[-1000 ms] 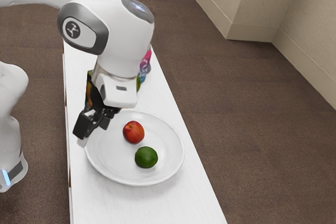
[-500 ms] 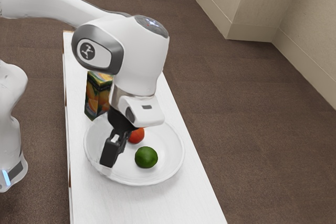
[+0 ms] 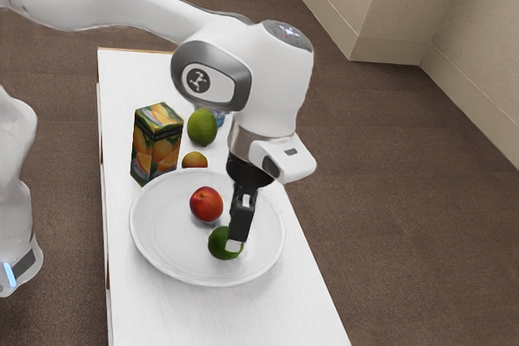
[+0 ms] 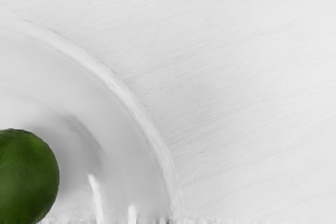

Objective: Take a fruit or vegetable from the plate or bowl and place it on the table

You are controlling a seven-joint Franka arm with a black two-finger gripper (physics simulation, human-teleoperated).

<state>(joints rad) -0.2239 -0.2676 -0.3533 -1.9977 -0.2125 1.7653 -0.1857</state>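
Overlapping the lime (image 3: 217, 244): gripper (image 3: 236, 241), shifted toward the exterior view's right since last frame; open or closed, cannot tell. Plate (image 3: 166, 228) holds lime, near side; red fruit (image 3: 206, 204), farther. Orange-printed carton (image 3: 156, 147): far left, now less hidden.
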